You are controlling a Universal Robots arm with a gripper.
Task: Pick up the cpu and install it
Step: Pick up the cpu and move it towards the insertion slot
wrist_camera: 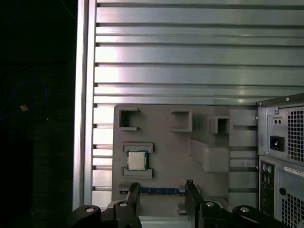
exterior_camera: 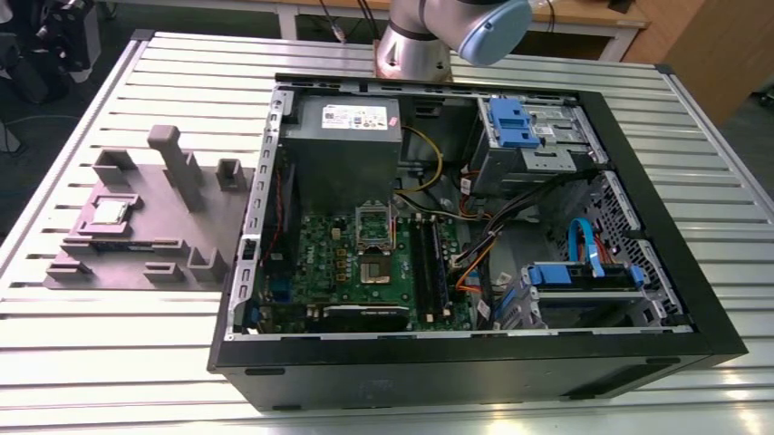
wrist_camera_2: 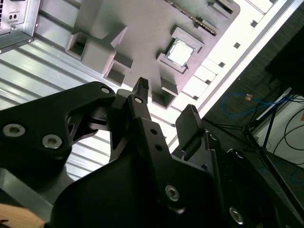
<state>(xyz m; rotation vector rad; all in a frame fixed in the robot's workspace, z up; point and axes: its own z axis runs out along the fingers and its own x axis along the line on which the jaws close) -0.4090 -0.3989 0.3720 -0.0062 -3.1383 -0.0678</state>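
Silvery-grey on top, the cpu (exterior_camera: 112,211) lies flat in a square recess of the grey holder (exterior_camera: 151,237) on the slatted metal table (exterior_camera: 121,335). In the exterior view it is at nine o'clock from the open computer case (exterior_camera: 484,376). In both wrist views the gripper (wrist_camera: 162,186) (wrist_camera_2: 166,99) hangs over the holder, part open and empty, apart from the cpu.

Your arm (exterior_camera: 423,45) is cut by the exterior view's top edge; gripper (wrist_camera: 162,185) and case (wrist_camera: 282,156) run off the first wrist view.
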